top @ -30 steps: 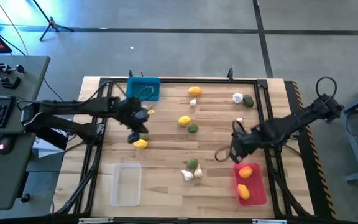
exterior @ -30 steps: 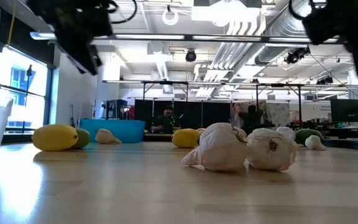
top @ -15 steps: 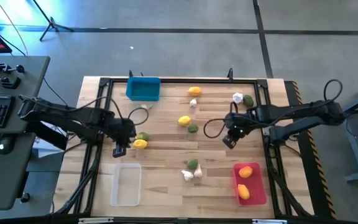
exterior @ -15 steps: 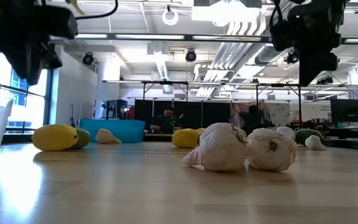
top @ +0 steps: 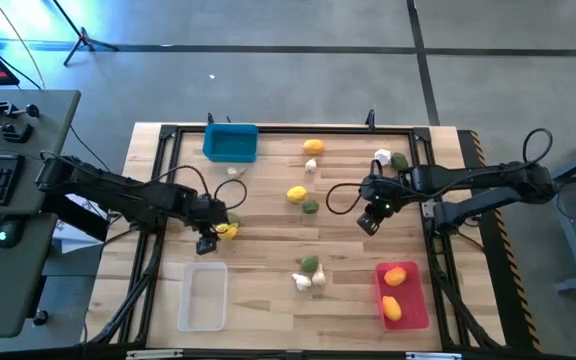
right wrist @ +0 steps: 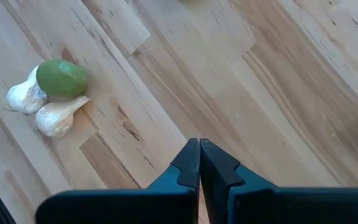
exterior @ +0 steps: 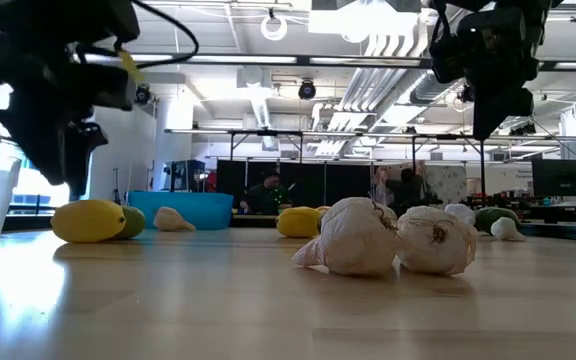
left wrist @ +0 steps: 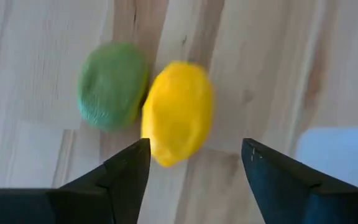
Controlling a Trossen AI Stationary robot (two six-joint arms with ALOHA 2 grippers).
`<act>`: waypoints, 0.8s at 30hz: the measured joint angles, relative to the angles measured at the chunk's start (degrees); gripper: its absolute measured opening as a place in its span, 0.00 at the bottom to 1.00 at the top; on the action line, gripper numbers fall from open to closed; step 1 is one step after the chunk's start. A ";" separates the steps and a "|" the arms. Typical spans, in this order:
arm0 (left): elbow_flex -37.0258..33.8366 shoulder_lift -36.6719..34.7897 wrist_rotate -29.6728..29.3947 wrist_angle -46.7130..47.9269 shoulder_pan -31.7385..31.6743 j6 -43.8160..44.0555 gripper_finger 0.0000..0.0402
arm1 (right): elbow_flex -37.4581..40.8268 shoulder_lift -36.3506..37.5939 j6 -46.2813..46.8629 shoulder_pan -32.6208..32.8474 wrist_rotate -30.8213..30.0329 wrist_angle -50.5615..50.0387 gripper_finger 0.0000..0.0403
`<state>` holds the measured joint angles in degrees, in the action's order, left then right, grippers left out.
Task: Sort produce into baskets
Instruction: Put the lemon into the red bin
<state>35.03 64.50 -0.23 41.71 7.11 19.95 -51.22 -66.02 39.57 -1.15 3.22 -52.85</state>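
The left hand (top: 209,236) hangs low over the desk (top: 268,290) with its fingers (left wrist: 120,171) spread wide apart, poised above a yellow lemon (left wrist: 178,112) that lies touching a green fruit (left wrist: 112,84); neither piece is gripped. The right hand (top: 367,218) hovers over bare wood toward the right of the desk, its fingers pressed together and empty. Looking past it, a green fruit (right wrist: 61,77) sits against two garlic bulbs (right wrist: 42,106) near the middle front of the desk. The red basket (top: 405,318) at the front right holds two yellow-orange fruits (top: 393,292). The clear basket (top: 201,297) sits at the front left and the blue basket (top: 230,143) at the far left, with more lemons, green fruits and garlic scattered between them.
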 joint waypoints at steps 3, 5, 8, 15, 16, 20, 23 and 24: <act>-0.66 1.98 -1.64 0.07 0.00 -1.45 0.60 | 0.00 0.00 -0.20 0.01 -0.02 0.01 0.00; -0.66 3.24 -3.04 -0.85 0.00 -1.62 0.60 | 0.00 0.00 -0.20 -0.01 -0.02 0.01 0.00; -0.66 4.82 -3.01 -4.02 -0.02 -2.66 0.60 | 0.00 0.00 -0.20 -0.02 -0.02 0.01 0.00; -0.64 10.74 -2.16 -5.63 -0.01 -5.10 0.60 | 0.00 0.00 -1.01 0.01 -0.61 0.00 0.00; -0.64 11.72 -2.16 -5.59 -0.02 -5.12 0.60 | 0.00 0.00 -1.04 0.01 -0.84 0.01 0.00; -0.64 13.93 -2.14 -5.77 -0.02 -5.12 0.57 | 0.00 0.00 -1.07 0.00 -1.29 0.01 0.00; -0.64 13.68 -1.58 -5.78 -0.02 -5.09 0.50 | 0.02 0.00 -1.23 0.01 -1.29 0.01 0.00; -0.64 13.29 -1.17 -5.68 -0.02 -5.09 0.47 | 0.02 0.00 -1.58 0.01 -1.29 0.01 0.00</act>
<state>34.39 77.79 -1.40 36.03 7.09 14.85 -51.20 -66.02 37.99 -1.15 1.93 -52.84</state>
